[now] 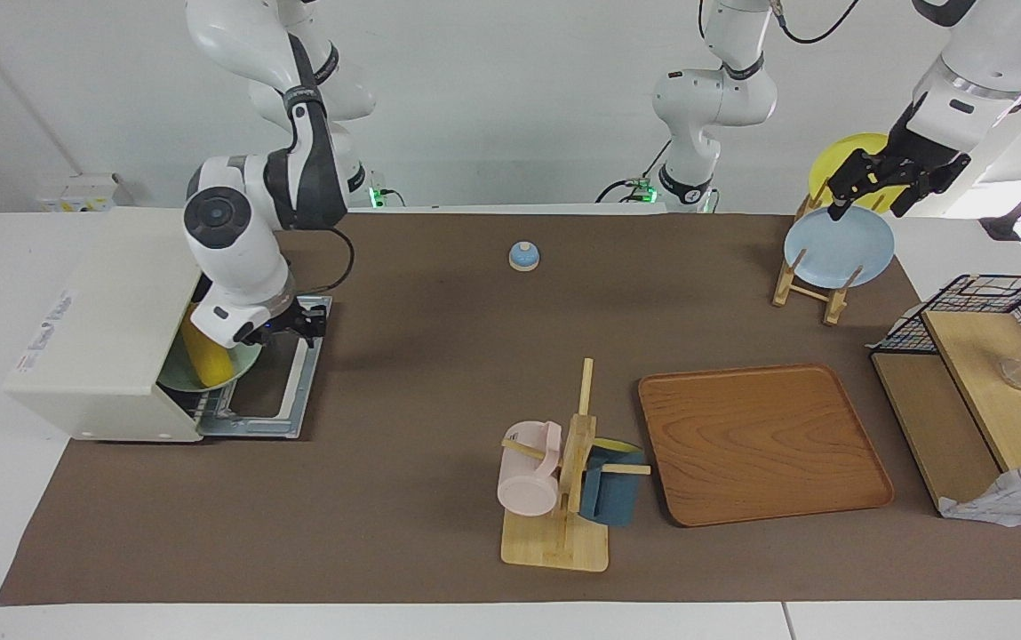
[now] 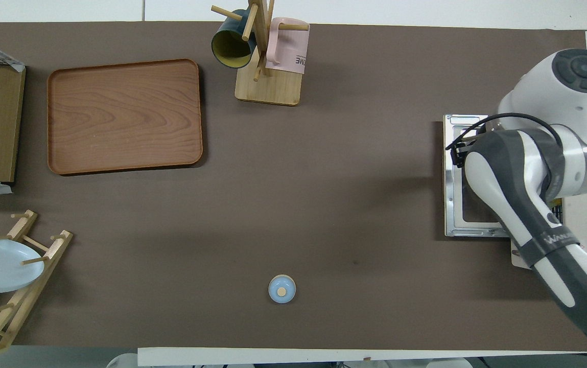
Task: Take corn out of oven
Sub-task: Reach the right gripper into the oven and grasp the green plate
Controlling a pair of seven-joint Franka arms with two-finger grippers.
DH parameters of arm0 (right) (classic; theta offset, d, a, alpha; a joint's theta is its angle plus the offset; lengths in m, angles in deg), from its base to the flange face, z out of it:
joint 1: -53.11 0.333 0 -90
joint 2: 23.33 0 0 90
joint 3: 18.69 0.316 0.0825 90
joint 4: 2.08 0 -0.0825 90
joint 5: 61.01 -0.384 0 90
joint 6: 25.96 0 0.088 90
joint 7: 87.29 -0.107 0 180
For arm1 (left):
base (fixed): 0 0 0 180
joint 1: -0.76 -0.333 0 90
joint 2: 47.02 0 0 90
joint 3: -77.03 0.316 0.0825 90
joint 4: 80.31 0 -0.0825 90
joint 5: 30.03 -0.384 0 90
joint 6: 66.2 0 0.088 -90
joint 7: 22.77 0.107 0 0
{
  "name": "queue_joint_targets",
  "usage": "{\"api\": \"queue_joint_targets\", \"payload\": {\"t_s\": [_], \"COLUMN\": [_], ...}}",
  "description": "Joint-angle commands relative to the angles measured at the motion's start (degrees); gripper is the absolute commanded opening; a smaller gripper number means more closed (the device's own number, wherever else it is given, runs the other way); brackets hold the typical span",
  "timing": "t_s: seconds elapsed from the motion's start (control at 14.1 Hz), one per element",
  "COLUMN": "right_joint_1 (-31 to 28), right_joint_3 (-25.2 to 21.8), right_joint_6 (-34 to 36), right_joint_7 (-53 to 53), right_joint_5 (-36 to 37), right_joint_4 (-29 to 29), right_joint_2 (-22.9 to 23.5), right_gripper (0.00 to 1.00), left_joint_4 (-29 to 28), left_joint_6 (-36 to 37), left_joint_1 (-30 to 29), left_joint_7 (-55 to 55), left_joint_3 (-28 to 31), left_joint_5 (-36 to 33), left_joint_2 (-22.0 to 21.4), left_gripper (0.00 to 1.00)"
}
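Lowest in the frame, the mug rack (image 1: 554, 524) is standing idle while, at middle left, the right gripper (image 1: 283, 331), finger state untellable, is hovering at the oven's (image 1: 106, 329) mouth by the corn (image 1: 205, 357), which risks rolling off its plate (image 1: 235, 369); the left gripper (image 1: 883, 182) is waiting, upper right.

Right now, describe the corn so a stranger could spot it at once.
Find the cream-white oven at the right arm's end of the table, its door folded down. At its mouth a pale green plate carries the corn, beside the right end effector. It is the only bright yellow, tapered cob there.
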Motion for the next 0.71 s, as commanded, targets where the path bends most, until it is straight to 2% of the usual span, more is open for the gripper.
{"api": "queue_joint_targets", "payload": {"t_s": [0.0,0.21,0.35,0.57,0.64], "right_joint_1": [-1.7,-3.3,-4.1,-3.0,-1.9], "right_joint_3": [0.5,0.5,0.5,0.7,0.7], "right_joint_6": [-0.1,-3.5,-6.2,-5.6,-5.1], "right_joint_7": [0.4,2.1,2.5,3.4,3.4], "right_joint_5": [-0.1,0.3,0.4,4.7,6.5], "right_joint_4": [-2.4,-5.5,-7.5,-7.4,-7.3], "right_joint_2": [-0.9,-1.7,-2.0,-2.0,-2.0], "right_gripper": [0.6,0.59,0.51,0.1,0.0], "left_joint_4": [-0.2,-0.2,-0.2,-0.2,-0.2], "left_joint_6": [0.9,0.9,0.9,1.0,0.9], "left_joint_1": [-0.6,-0.6,-0.6,-0.6,-0.6], "left_joint_7": [0.3,0.3,0.3,0.3,0.3], "left_joint_3": [-0.2,-0.2,-0.2,-0.2,-0.2], "left_joint_5": [0.6,0.6,0.6,0.6,0.6], "left_joint_2": [-0.8,-0.8,-0.8,-0.8,-0.8], "left_gripper": [1.0,1.0,1.0,1.0,1.0]}}
